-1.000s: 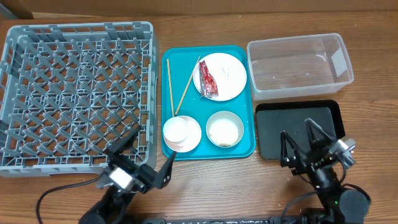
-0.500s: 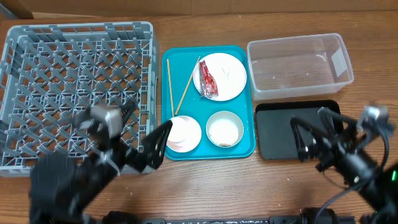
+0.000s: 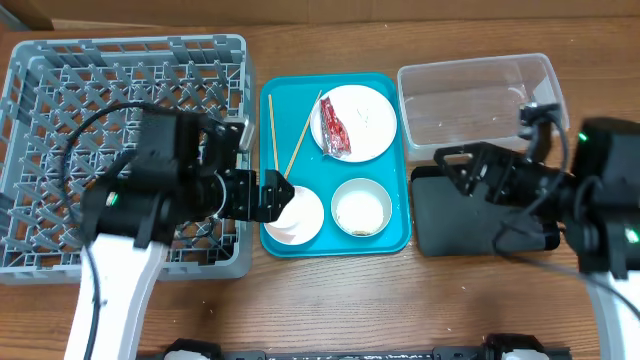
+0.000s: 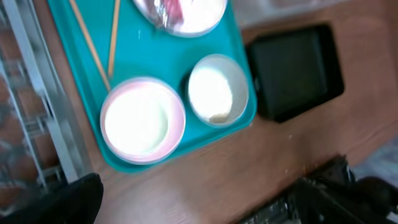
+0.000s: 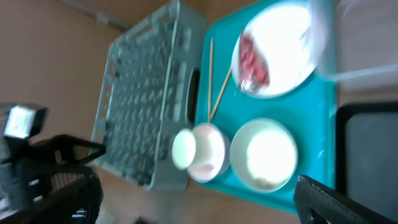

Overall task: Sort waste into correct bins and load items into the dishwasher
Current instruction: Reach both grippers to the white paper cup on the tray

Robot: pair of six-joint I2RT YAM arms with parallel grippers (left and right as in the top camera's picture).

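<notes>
Overhead, the left end effector (image 3: 282,197) is hanging with its jaws spread wide and empty. Its tips are overlapping the left rim of the lower plate (image 3: 305,222) on the teal tray (image 3: 397,200); whether they are touching it cannot be told. The dish rack (image 3: 120,130) is lying behind and under its arm. The chopsticks (image 3: 297,150) are lying just to one side of its tips, and the bowl (image 3: 361,208) holding the grains (image 3: 358,228) is sitting just past the plate.

The right end effector (image 3: 455,172), equally wide open and empty, is hovering over the black tray (image 3: 470,230) at its corner nearest the clear tub (image 3: 410,110). The teal tray's right edge is lying close ahead. Beyond it, the wrapper (image 3: 335,132) is resting on the upper plate (image 3: 370,120).

At the left wrist, the open end effector (image 4: 199,186) is framing bare desk (image 4: 249,162), with the lower plate (image 4: 143,118) and bowl (image 4: 214,90) just ahead.

At the right wrist, blurred, the open end effector (image 5: 196,190) is facing the bowl (image 5: 264,154), with the wrapper (image 5: 252,62) farther on and the dish rack (image 5: 143,93) ahead to the left.
</notes>
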